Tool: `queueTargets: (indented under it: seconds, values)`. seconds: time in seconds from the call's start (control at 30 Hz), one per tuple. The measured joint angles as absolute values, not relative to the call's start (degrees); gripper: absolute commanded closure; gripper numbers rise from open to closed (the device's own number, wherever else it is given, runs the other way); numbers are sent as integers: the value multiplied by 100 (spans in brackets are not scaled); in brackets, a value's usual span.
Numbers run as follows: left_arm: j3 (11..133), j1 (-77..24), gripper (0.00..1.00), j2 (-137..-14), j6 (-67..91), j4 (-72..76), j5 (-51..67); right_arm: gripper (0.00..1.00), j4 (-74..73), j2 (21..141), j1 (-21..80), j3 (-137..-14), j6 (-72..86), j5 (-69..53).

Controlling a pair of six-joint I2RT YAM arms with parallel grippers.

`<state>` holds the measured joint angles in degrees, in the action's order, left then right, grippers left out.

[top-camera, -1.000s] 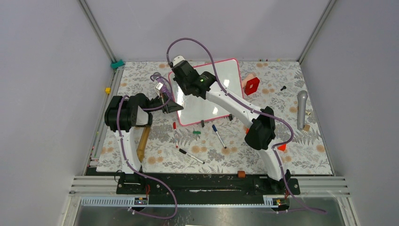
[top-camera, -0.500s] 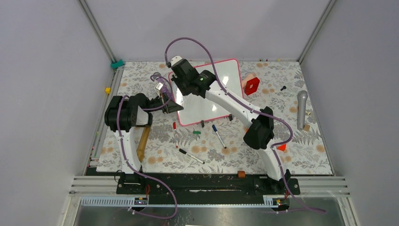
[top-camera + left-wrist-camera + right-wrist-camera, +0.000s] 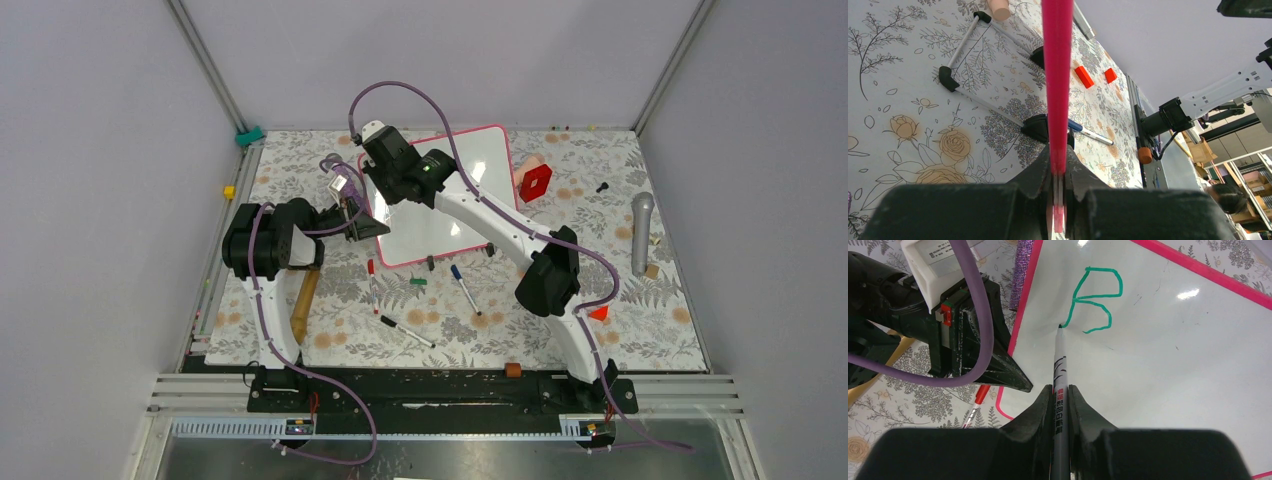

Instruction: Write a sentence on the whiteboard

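Here right hand [image 3: 1060,392] grips marker [image 3: 1058,357] (tip apparently touching whiteboard [image 3: 1158,370]).

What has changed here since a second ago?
The right gripper, shut on the marker, edged slightly nearer and leftward over the whiteboard. The left gripper stays clamped on its pink frame; nothing else moved.

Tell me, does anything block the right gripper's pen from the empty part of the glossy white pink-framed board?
Nothing visible. The right gripper holds a black-tipped marker, tip beside the green letter B, bare whiteboard beyond; the left gripper clamps the pink frame, aside.
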<state>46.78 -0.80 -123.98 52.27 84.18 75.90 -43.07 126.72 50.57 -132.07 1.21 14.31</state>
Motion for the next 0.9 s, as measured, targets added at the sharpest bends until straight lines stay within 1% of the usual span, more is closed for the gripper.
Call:
queueTargets:
  seconds: [0.47, 0.9]
  values:
    - [4678, -80, 100, -12398, 5236, 8409, 7583, 100, -4311, 12672, 5059, -13207, 113, 1890]
    - [4681, -80, 100, -12398, 5238, 8401, 7581, 100, -4333, 12672, 5059, -13207, 113, 2005]
